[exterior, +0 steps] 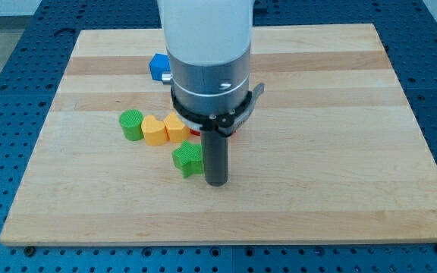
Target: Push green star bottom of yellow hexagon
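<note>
- There is no pincer on this arm, so nothing can open, close or grip; the arm ends in a dark rod, and my tip (216,183) rests on the wooden surface (340,189).
- The green star (187,158) lies just beside my tip, on the view's left of it and a little toward the view's top; I cannot tell if they touch.
- The yellow hexagon (154,130) lies further to the view's upper left of my tip, beyond the star.
- In my judgement, the star needs a push toward the view's left, and my tip is already on the correct side.
</note>
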